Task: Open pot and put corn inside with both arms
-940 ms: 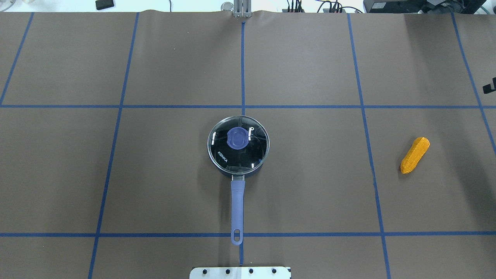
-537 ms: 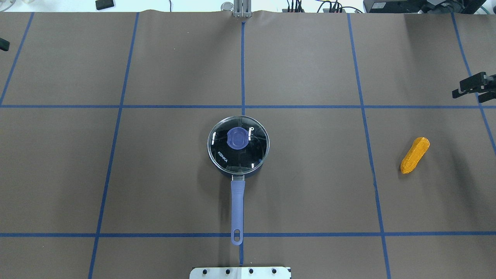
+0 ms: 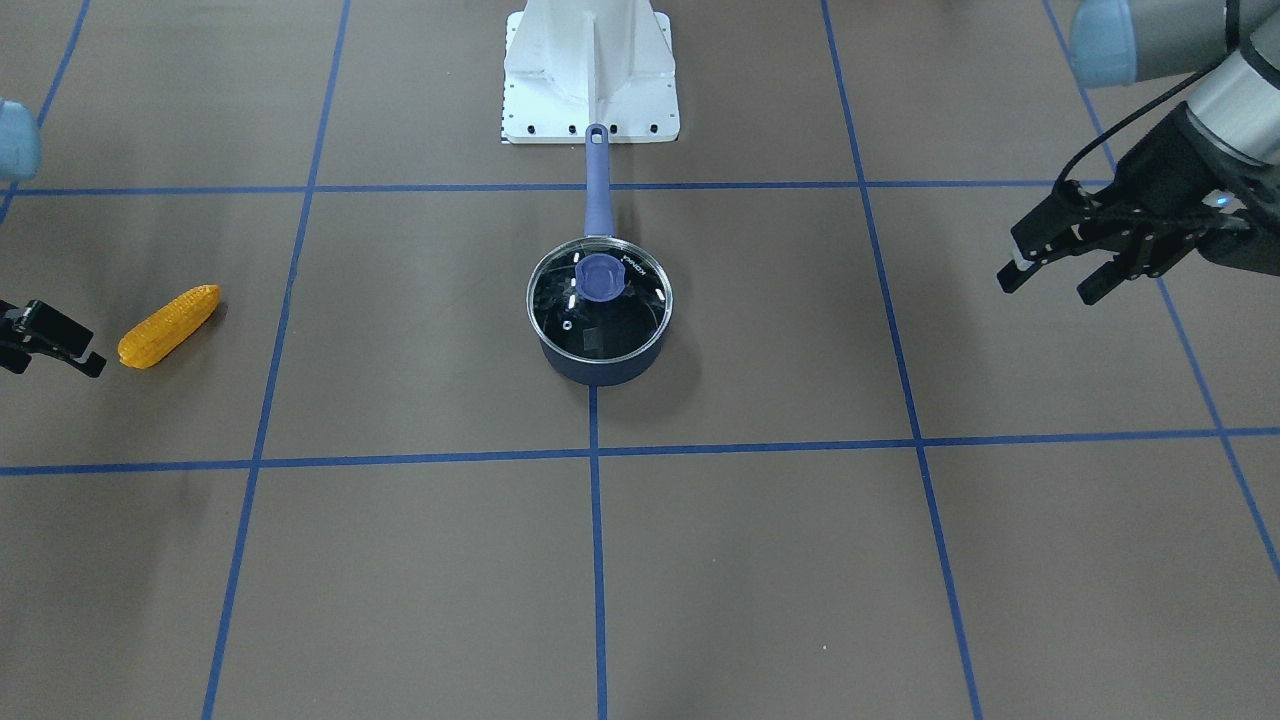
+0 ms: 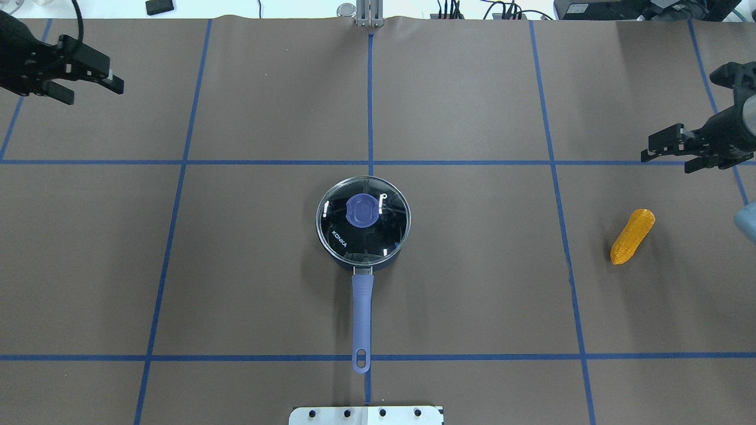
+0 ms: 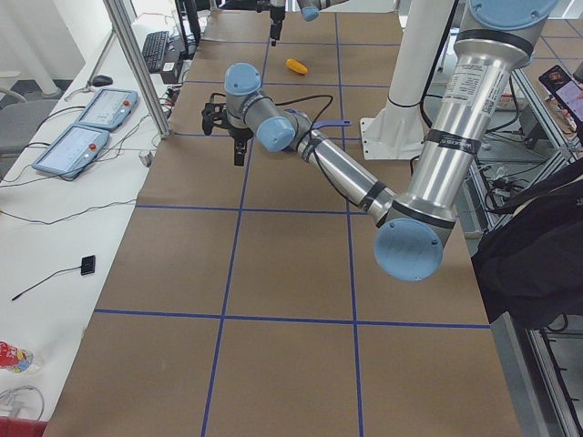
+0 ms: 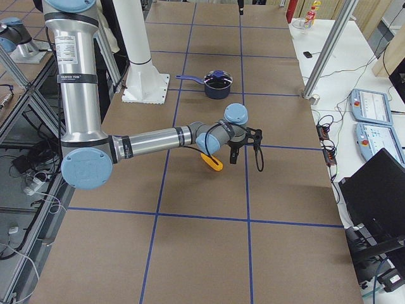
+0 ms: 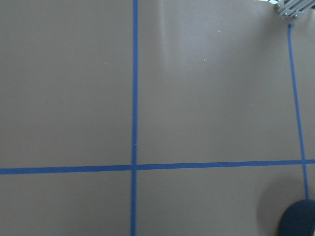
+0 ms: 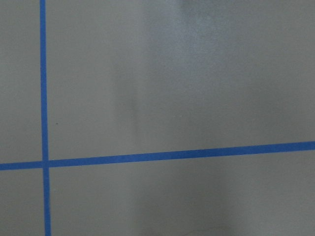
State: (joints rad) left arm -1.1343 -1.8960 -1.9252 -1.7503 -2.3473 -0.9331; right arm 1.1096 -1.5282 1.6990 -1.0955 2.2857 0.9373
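Note:
The dark blue pot [image 4: 367, 265] stands at mid-table, its periwinkle handle [image 4: 361, 313] pointing at the robot base. The clear glass lid [image 4: 390, 233] with its blue knob [image 4: 361, 211] sits on it. The pot also shows in the front view [image 3: 598, 370]. The corn [image 4: 632, 236] lies on the table at the right and shows in the front view [image 3: 168, 327]. My left gripper [image 4: 94, 88] is open and empty, above the far left of the table. My right gripper [image 4: 667, 160] is open and empty, just beyond the corn and apart from it.
Blue tape lines divide the brown table cover [image 4: 472, 295] into squares. The white base plate [image 4: 366, 415] lies at the near edge, just past the handle's end. A metal bracket [image 4: 367, 15] and cables sit at the far edge.
Both grippers have come further into the overhead view: the left from the left edge moving right, the right moving left and slightly nearer the corn. Pot, lid and corn have not moved.

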